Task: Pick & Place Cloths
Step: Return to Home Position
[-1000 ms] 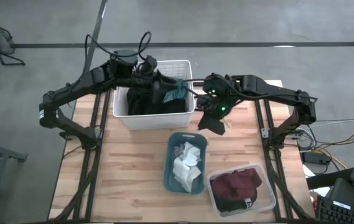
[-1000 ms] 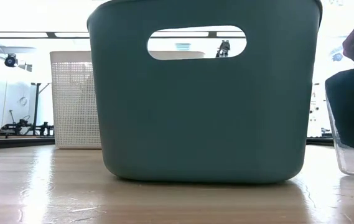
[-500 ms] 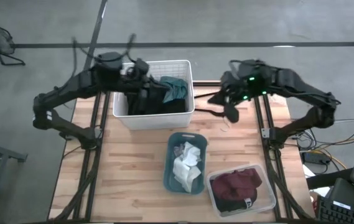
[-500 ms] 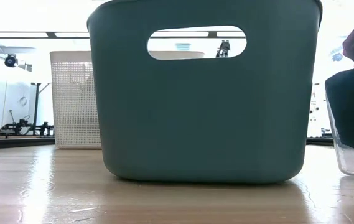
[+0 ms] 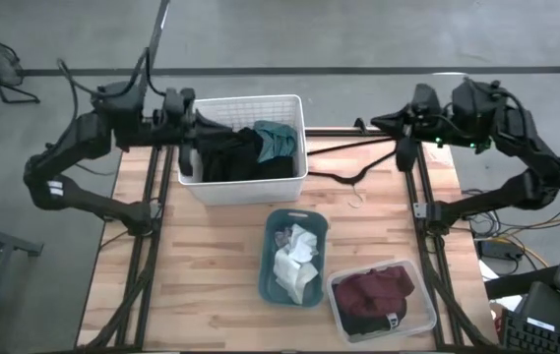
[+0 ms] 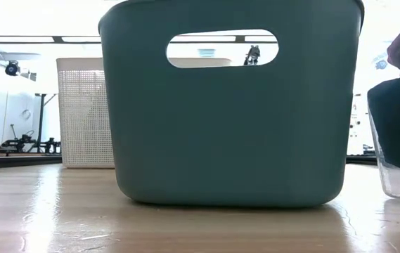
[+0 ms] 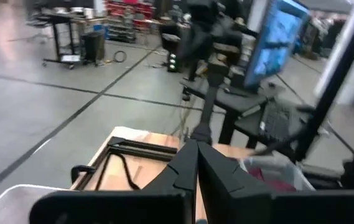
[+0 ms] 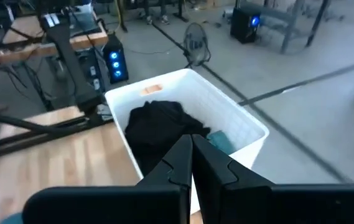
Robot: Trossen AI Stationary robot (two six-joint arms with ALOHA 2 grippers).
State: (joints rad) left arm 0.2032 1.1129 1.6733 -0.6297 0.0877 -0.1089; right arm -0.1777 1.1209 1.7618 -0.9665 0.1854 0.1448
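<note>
From where I stand both arms are drawn up at the far edge of the table [image 5: 211, 256]; the left gripper [image 7: 195, 149], upper left in the high view, has its jaws clenched on nothing, and the right gripper [image 8: 192, 144], upper right, is pinched together just as empty. No garment lies loose on the wood; the black cloth [image 5: 228, 152] is heaped in the white basket [image 5: 243, 101] at upper centre with the teal cloth [image 5: 278, 138] tucked against its right end, the white cloth [image 5: 294, 261] sits in the teal bin [image 5: 311, 218] at lower centre, and the maroon cloth [image 5: 378, 290] fills the clear bin [image 5: 420, 317] at lower right. If anything were to be picked next, it would turn on this: the black cloth lies just to the right of the left jaws, its long axis running left to right along the basket, so the left arm is the nearer; the right jaws face it from well apart, across the wire hanger [image 5: 339, 179] lying between them. I judge the sorting finished and the arms parking. As for writing, a pale mark shows on dark fabric at the clear bin's lower edge, too small to read, and I see no brand anywhere.
</note>
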